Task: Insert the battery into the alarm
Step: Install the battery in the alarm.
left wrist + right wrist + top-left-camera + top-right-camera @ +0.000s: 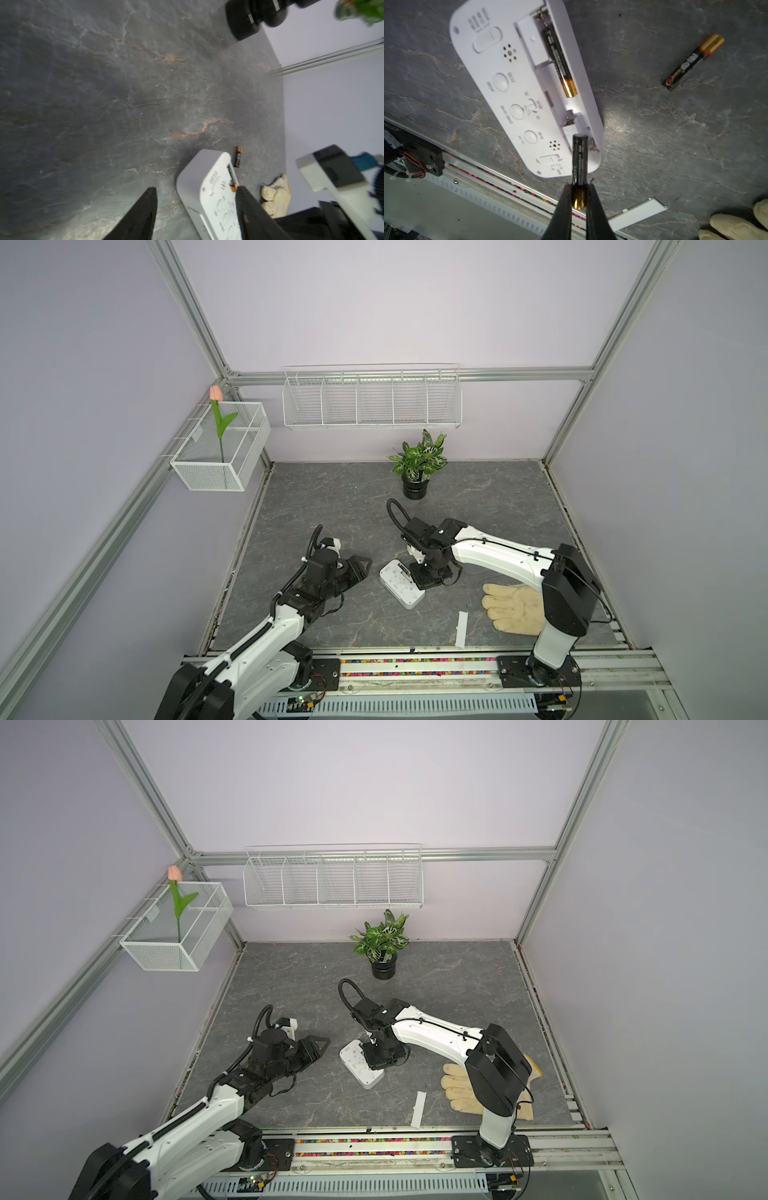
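The white alarm (400, 584) (360, 1065) lies face down mid-table, its battery bay open. In the right wrist view one battery (559, 62) lies in the far slot of the alarm (508, 87). My right gripper (579, 186) is shut on the gold end of a second battery (579, 160), whose black end hangs over the bay's empty near slot. Contact cannot be told. A third battery (693, 62) (238, 156) lies loose on the table beside the alarm. My left gripper (195, 189) (363, 570) stands open just left of the alarm, holding nothing.
The thin white cover strip (461, 628) (637, 214) lies near the front edge. A cream glove (515, 608) (461, 1090) rests at front right under the right arm. A potted plant (417, 466) stands at the back. Wire baskets (372, 400) hang on the walls.
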Controlling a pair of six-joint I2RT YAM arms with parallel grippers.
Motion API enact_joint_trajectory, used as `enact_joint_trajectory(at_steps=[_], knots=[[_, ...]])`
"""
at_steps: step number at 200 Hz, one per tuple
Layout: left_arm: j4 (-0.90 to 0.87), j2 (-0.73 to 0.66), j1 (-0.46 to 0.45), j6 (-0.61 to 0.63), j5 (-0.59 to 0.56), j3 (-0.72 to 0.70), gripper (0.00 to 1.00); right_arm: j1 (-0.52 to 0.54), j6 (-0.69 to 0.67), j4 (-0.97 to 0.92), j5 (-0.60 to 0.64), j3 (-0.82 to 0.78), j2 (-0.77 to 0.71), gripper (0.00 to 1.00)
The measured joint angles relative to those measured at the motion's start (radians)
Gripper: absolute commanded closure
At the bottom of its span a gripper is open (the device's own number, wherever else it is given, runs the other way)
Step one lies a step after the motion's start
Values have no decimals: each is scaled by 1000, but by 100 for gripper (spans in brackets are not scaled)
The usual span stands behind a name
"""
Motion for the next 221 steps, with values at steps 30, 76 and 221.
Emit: enact_joint_trajectory(at_steps=[30, 76, 221], knots=[[50, 198, 1, 24, 93, 79, 48, 0, -11, -31, 0, 21, 24, 86], [139, 350, 1, 47, 172, 152, 52, -1, -16, -43, 0, 55, 57, 85], [175, 503, -13, 99, 274, 217, 60, -3, -24, -44, 4, 98, 123, 83]])
